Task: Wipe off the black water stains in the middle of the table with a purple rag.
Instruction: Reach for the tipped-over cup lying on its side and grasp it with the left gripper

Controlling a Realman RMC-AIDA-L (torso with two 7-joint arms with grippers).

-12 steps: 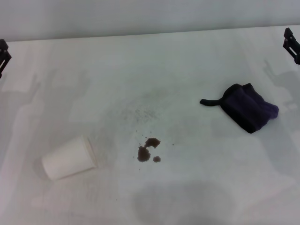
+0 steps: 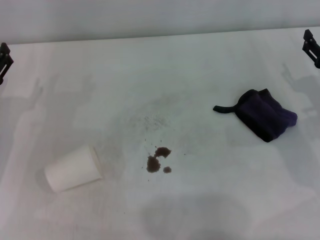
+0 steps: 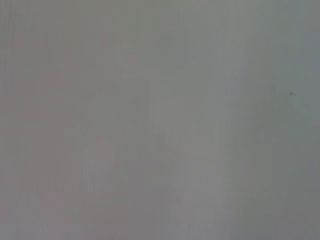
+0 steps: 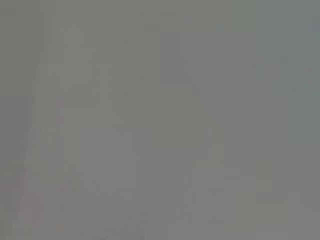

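The black water stains [image 2: 158, 160] are a few small dark blotches with specks near the middle of the white table [image 2: 200, 200]. The purple rag [image 2: 265, 120] lies bunched at the right, its thin black tail pointing left toward the stains. My left gripper [image 2: 4, 59] shows only as a dark tip at the far left edge, high and far from the stains. My right gripper [image 2: 312, 46] shows only as a dark tip at the far right edge, beyond and above the rag. Both wrist views show only blank grey surface.
A white paper cup [image 2: 73, 169] lies on its side at the left front, its open end toward the stains. The table's far edge [image 2: 160, 36] runs along the top of the head view.
The left gripper tip has not shifted; the rag, cup and stains have not moved.
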